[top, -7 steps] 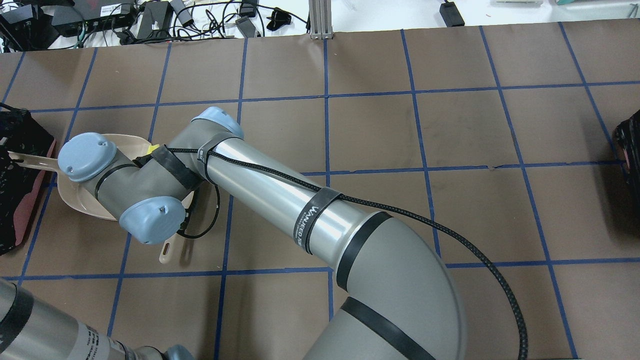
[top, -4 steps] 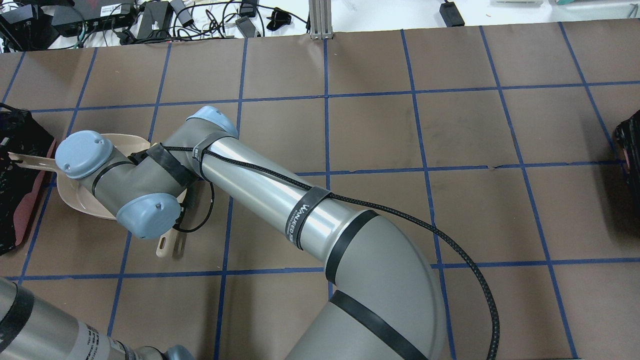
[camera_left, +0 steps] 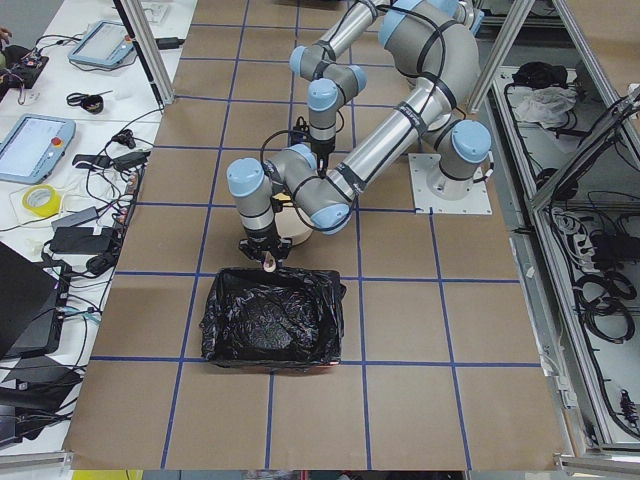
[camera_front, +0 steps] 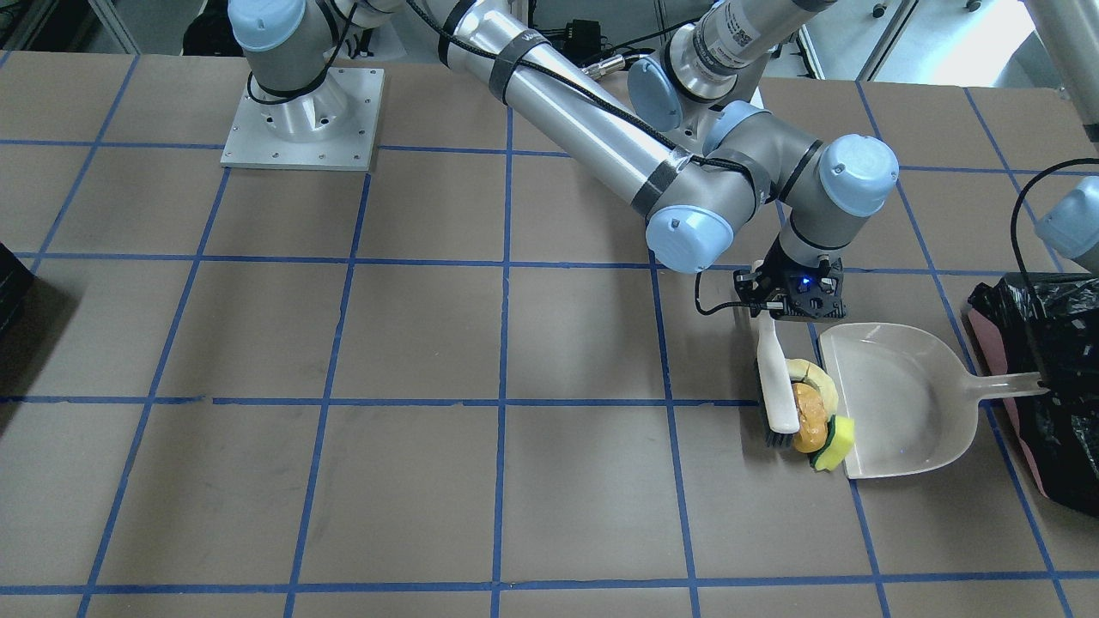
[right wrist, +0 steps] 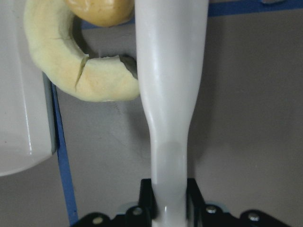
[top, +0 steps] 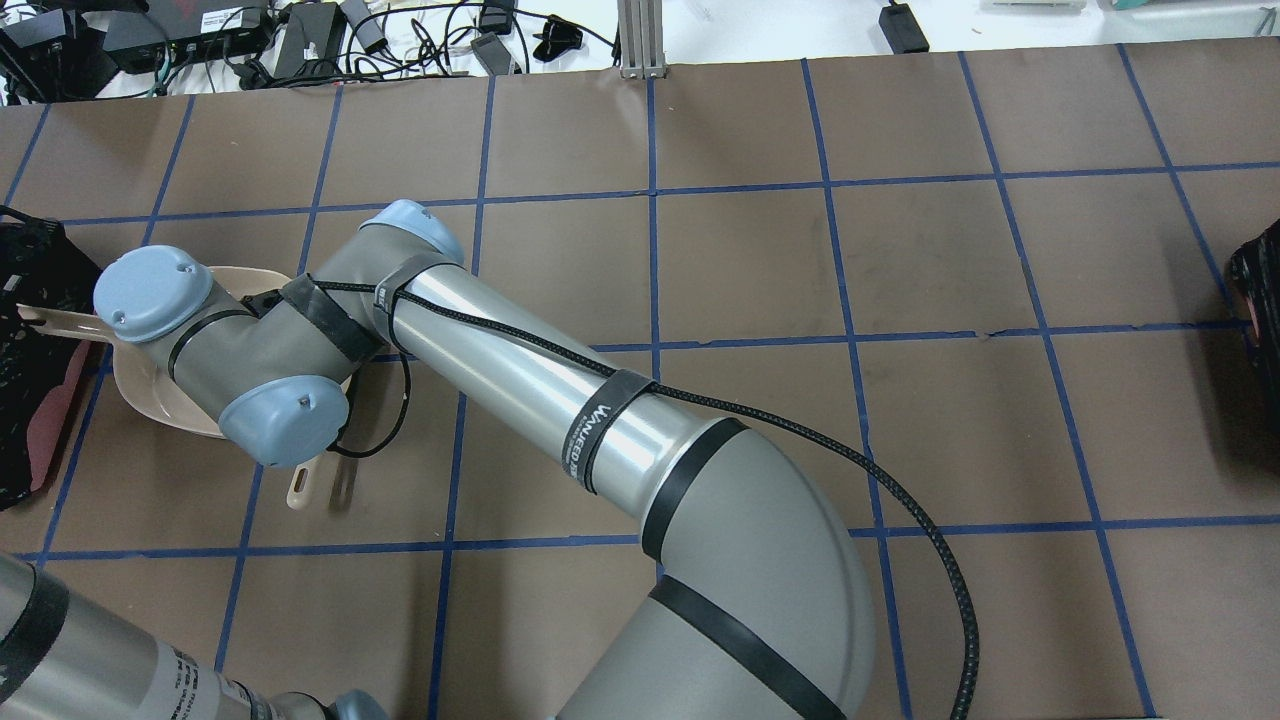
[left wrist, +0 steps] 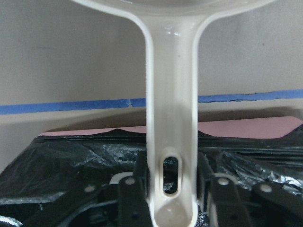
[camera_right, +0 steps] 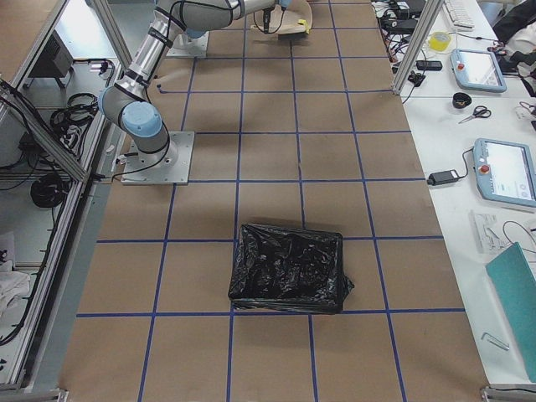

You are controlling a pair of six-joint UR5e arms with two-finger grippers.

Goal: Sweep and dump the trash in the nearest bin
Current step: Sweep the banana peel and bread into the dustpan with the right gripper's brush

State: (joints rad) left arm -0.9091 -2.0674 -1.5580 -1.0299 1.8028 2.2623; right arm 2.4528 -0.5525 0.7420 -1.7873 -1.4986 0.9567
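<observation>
Found right arm (camera_front: 584, 112) stretched long and low from its base plate across the worktop (camera_front: 343, 343). Wrist folded back beside the forearm, right gripper (camera_front: 794, 296) pointing straight down.

Confirmed in the right wrist view a narrow grip, clamped on the white handle of the brush (camera_front: 777, 378). Noted brush laid along the worktop, bristles down, roughly parallel to the open lip of the dustpan (camera_front: 901, 403).

Located the trash in the gap between brush and lip:
- Pale yellow peel piece (camera_front: 822, 376) nearest the gripper, touching both brush handle and pan edge.
- Orange-brown lump (camera_front: 805, 419) pressed against the brush head.
- Green-and-yellow sponge chunk (camera_front: 840, 439) at the pan's front corner, touching it.

Recorded all three on the worktop at the lip.

Found left arm (camera_left: 380, 140) bent over the pink-sided, black-bagged bin (camera_front: 1065, 412). Wrist upright, left gripper (left wrist: 173, 184) pointing down at the bin's near rim.

Seen in the left wrist view: fingers (left wrist: 129, 203) closed on either side of the dustpan's handle end, above the black liner. Noted pan body on the worktop just beside the bin.
</observation>
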